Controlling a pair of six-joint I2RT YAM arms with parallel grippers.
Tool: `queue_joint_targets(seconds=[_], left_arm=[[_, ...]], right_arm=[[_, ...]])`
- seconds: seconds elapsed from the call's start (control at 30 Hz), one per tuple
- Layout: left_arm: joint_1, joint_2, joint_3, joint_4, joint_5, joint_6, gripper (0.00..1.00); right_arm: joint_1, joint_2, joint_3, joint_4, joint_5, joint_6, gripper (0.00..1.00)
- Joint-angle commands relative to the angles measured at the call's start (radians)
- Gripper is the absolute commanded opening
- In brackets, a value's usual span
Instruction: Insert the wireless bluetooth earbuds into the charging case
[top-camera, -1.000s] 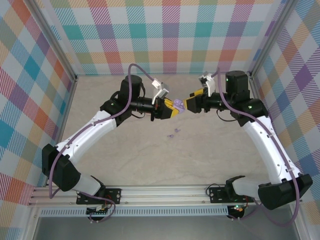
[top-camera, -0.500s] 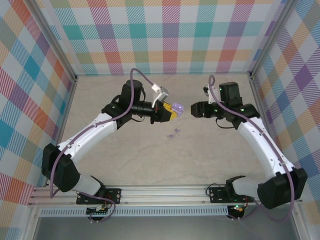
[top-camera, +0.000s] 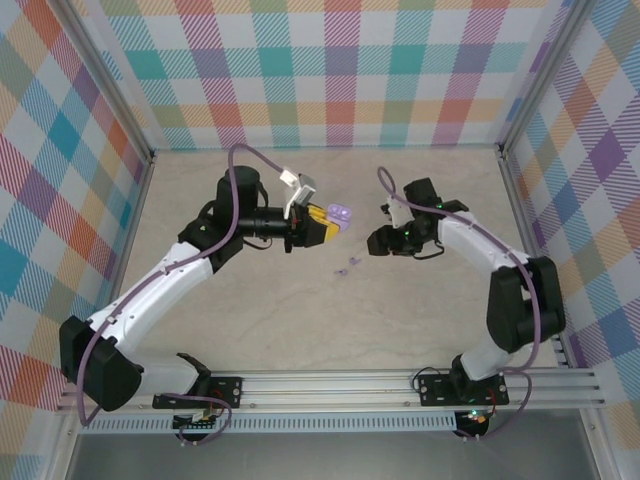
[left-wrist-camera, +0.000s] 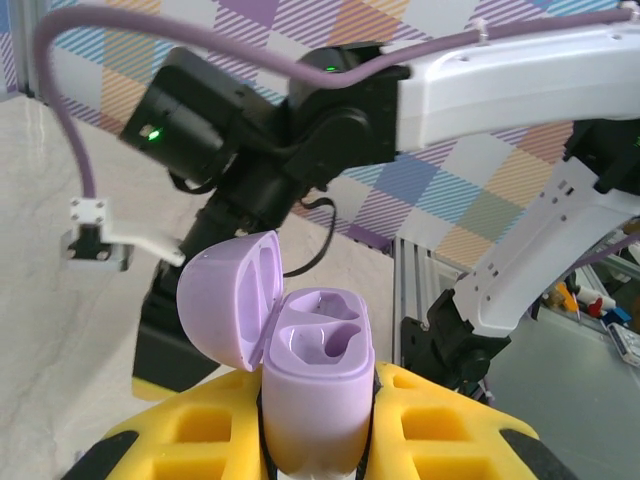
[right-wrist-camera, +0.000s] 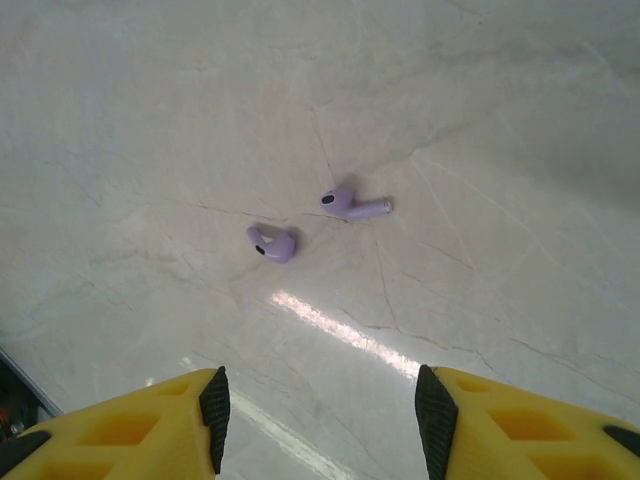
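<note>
My left gripper (top-camera: 325, 226) is shut on the lilac charging case (top-camera: 342, 213), held above the table with its lid open. In the left wrist view the case (left-wrist-camera: 315, 385) stands upright between the yellow fingers (left-wrist-camera: 190, 435); its lid (left-wrist-camera: 228, 300) is tipped back to the left and both sockets are empty. Two lilac wireless bluetooth earbuds (top-camera: 346, 266) lie on the table below and between the arms. In the right wrist view, one earbud (right-wrist-camera: 352, 204) and the other (right-wrist-camera: 272, 244) lie apart, ahead of my right gripper (right-wrist-camera: 320, 420). It hangs open above them, holding nothing. From above, the right gripper (top-camera: 378, 242) is just right of the earbuds.
The pale marble-patterned table (top-camera: 250, 300) is walled by checked panels (top-camera: 340, 70) at the back and both sides. A metal rail (top-camera: 330, 385) with the arm bases runs along the near edge. The right arm's elbow (top-camera: 520, 300) bends out to the right.
The left arm drew the open case back to the left. The right gripper left the case, swung down to face the table over the earbuds, and its jaws narrowed somewhat.
</note>
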Motion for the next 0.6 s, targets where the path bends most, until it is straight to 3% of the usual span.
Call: queue_joint_targets(seconds=[0.0, 0.57], left_arm=[[0.008, -0.033, -0.024, 0.005, -0.012, -0.026, 0.11], [0.009, -0.124, -0.081, 0.004, -0.036, -0.046, 0.11]], right_arm=[[0.03, 0.067, 0.07, -0.039, -0.005, -0.1, 0.54], [0.152, 0.335, 0.302, -0.147, 0.134, -0.306, 0.54]])
